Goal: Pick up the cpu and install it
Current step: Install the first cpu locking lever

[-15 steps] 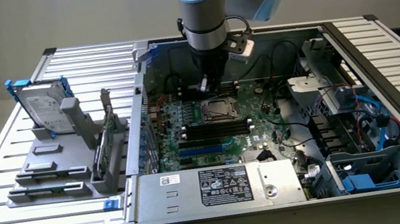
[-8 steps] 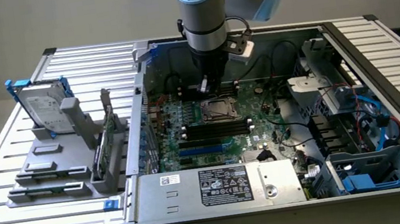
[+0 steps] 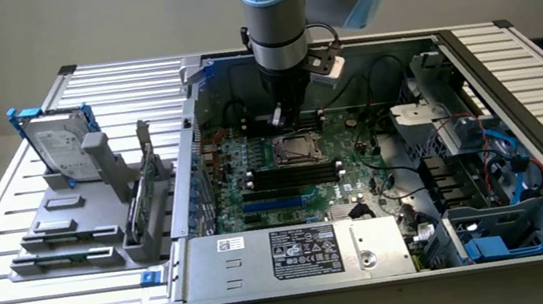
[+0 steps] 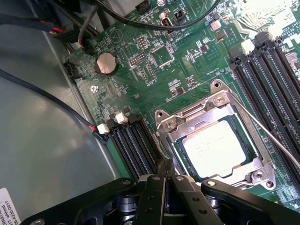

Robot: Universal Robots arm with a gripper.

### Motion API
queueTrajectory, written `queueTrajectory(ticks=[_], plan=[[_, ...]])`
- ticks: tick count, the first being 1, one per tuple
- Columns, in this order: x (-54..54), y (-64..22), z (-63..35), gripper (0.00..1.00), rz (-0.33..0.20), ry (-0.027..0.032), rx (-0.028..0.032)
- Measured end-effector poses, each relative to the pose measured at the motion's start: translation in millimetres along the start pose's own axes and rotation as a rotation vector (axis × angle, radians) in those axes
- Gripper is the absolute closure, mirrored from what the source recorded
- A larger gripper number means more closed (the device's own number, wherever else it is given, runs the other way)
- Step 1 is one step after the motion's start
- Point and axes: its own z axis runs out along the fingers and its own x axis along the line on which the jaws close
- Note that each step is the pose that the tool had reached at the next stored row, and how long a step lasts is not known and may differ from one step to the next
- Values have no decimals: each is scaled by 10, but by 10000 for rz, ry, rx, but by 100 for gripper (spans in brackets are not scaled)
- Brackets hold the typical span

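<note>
1. Note claw [image 4: 164, 169] closed, empty, just beside socket frame [image 4: 201, 112].
2. Find cpu [image 4: 216, 147] lying inside socket frame, apparently flat.
3. Probably best: keep vertical over socket frame, clear of lever wire [image 4: 267, 134], avoid nudging cpu.

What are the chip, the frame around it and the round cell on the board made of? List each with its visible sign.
Chip: probably a metal top plate, pale silver with a dull, matte sheen.
Frame: looks like bare steel, grey with glinting edges and screw heads at its corners.
Round cell: smooth shiny metal face, likely a coin battery.
</note>
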Motion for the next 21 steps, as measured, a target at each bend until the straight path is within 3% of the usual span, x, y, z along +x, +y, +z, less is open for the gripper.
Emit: queueTrajectory(ticks=[21], plan=[[3,-1,9,89,-5,-31,-16]])
